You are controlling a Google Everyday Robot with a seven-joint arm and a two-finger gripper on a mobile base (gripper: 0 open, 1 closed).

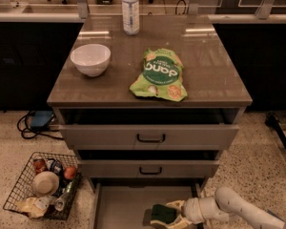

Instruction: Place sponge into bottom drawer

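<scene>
Three grey drawers sit under the counter (pixel 205 56) on my feed, and the bottom drawer (pixel 128 204) is pulled out the farthest, with its flat floor in plain sight. My gripper (pixel 170 214) is low over the right part of that floor, at the end of the pale arm (pixel 229 205) that reaches in from the lower right. Its fingers (pixel 174 205) are clamped on the sponge (pixel 161 213), one above and one below it. The sponge's dark green side faces up, with a thin yellow edge showing underneath. The sponge is inside the outline of the bottom drawer, near the front right. I cannot tell whether it touches the floor or hangs just above it.

The middle drawer (pixel 181 169) and the top drawer (pixel 109 136) each have a black handle, and each is out only a little.

On the counter, a white bowl (pixel 90 59) sits at the left. A green snack bag (pixel 158 74) lies near the middle, well apart from the bowl. A clear bottle (pixel 130 9) stands upright at the back edge.

On the floor to the left of the cabinet is a wire basket (pixel 20 189) holding mixed items.
</scene>
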